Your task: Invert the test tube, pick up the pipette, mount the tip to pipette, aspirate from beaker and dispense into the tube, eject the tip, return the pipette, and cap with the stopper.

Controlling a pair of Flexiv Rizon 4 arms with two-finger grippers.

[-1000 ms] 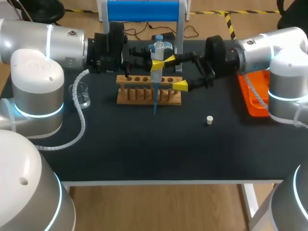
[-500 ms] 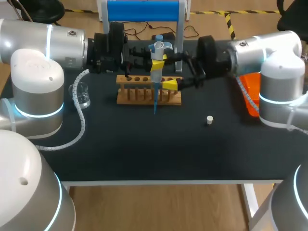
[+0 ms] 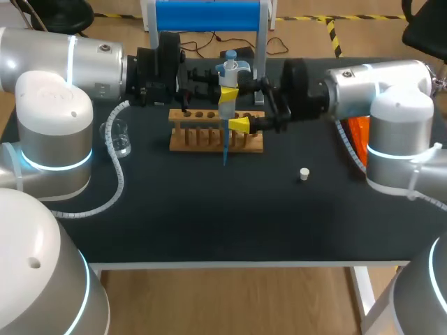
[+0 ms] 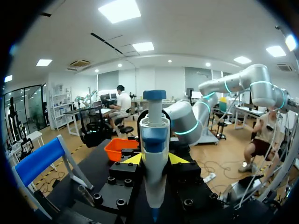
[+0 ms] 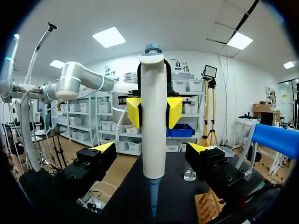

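Left arm: it comes in from the left, with its wrist lying level over the far half of the table and pointing toward the middle.
Left gripper (image 3: 228,95): its fingers (image 5: 134,112) are closed on the white body of the pipette (image 3: 228,72), one yellow tip on each side, just under the head.
Pipette: it stands upright in that grip, with the blue plunger button on top and the shaft pointing straight down.
Pipette tip (image 3: 225,150): blue and mounted on the shaft's end. From the head view it hangs in front of the wooden test tube rack (image 3: 202,134).
Right arm: it comes in from the right, with its forearm level and its wrist facing the left arm across the pipette.
Right gripper (image 3: 242,105): its fingers (image 5: 105,148) are spread wide. The pipette is between them, with a clear gap on each side, so neither tip touches it.
Table (image 3: 209,216): a black top.
Rack: it stands lengthwise at the table's far middle, with a row of holes in its top bar.
Beaker (image 3: 119,137): clear glass, left of the rack and close to the left arm's base.
Stopper (image 3: 304,173): small and white, standing alone right of the rack and nearer the front.
Orange tray (image 3: 357,130): at the table's right edge, mostly hidden behind the right arm.
Stand (image 3: 207,15): a white frame with a blue bar, at the far edge behind the rack.
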